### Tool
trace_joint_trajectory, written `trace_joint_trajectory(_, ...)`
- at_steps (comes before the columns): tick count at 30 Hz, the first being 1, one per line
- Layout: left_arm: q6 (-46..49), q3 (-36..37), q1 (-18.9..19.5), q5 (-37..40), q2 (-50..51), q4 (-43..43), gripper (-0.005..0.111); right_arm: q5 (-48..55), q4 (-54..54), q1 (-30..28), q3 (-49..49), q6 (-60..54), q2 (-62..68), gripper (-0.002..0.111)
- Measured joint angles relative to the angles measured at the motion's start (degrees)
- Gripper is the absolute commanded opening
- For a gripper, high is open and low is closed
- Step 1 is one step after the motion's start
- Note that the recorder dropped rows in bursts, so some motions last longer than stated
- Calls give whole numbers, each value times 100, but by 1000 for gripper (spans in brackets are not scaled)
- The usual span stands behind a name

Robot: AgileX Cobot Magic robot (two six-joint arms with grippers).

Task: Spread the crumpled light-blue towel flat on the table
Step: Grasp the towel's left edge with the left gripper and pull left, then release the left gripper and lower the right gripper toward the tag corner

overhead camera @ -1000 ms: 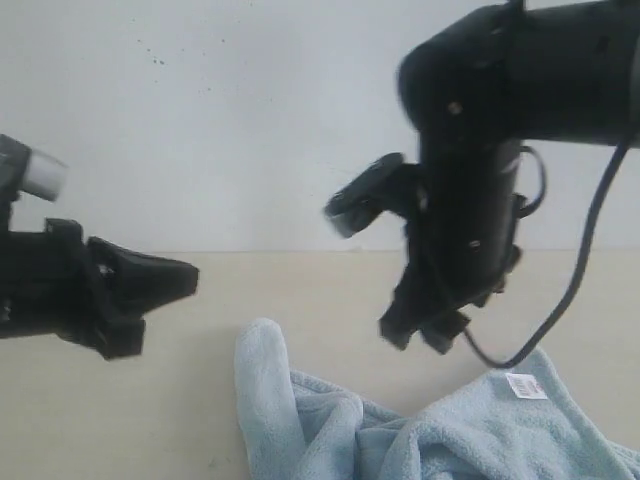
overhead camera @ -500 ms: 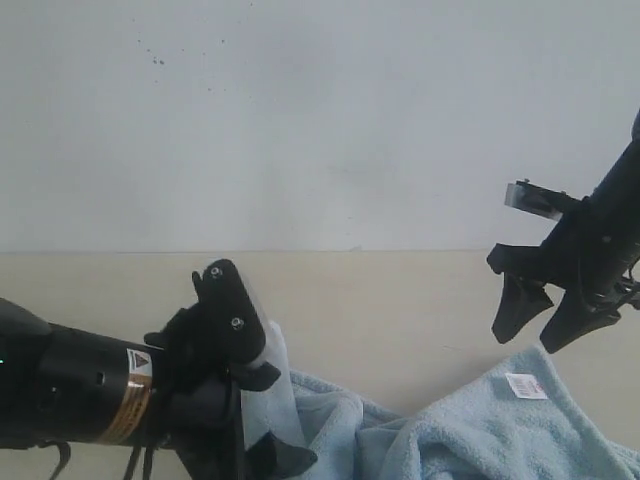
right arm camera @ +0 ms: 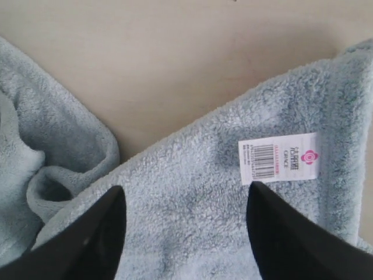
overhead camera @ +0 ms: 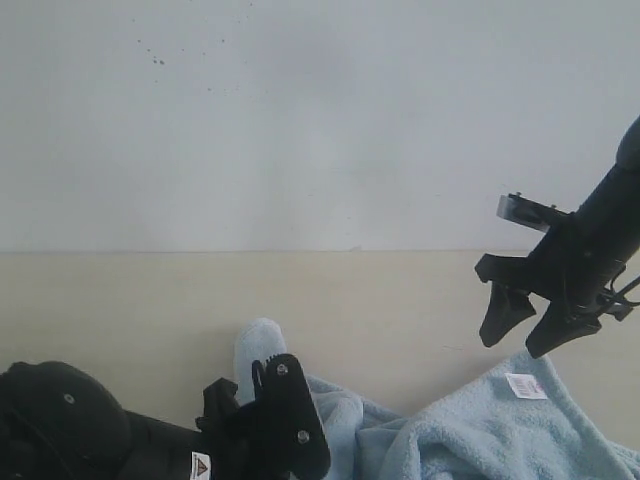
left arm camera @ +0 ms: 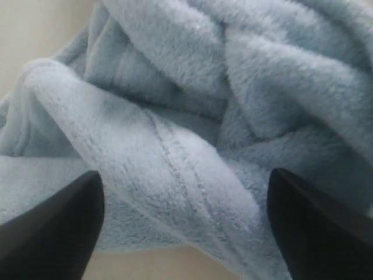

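The surface (overhead camera: pixel 400 295) lies bare in a wide strip between the wall (overhead camera: pixel 300 130) and the crumpled towel (overhead camera: pixel 480 430). The left gripper (left arm camera: pixel 186 233) stands low at the towel's left folds; the right gripper (overhead camera: pixel 513 345) hangs above its tagged corner.

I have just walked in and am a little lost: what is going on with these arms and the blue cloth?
Two robot arms are working on a crumpled towel that lies on the table. The left gripper is down at a hemmed fold, jaws open. The right gripper hovers open above the corner with the white tag. Nothing is gripped.
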Motion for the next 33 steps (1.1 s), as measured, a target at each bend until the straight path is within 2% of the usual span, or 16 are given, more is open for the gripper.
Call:
trace_joint_trajectory(3,0,5,-70,520,177,0,73,0,51,0,0,0,0,58)
trace_joint_trajectory(7,0,5,-89,715,213,0,69,-35,64,0,0,0,0,58)
trace_joint_trajectory(10,0,5,-89,715,213,0,49,-42,64,0,0,0,0,58)
trace_joint_trajectory(14,0,5,-89,715,213,0,5,-42,64,0,0,-14,0,58)
trace_joint_trajectory(19,-11,5,-89,728,148,0,4,-42,64,0,0,-14,0,58)
trace_joint_trajectory(22,-11,5,-93,1040,-85,0,4,-42,64,0,0,-14,0,58)
trace_joint_trajectory(25,-11,14,-93,1810,-430,-426,4,-48,71,0,0,-53,0,58)
trace_joint_trajectory(30,-11,109,-93,3703,-1098,-1635,4,-137,71,0,0,-151,0,58)
trace_joint_trajectory(33,-11,389,-93,4217,-1432,-2464,4,-229,77,0,0,-150,0,58)
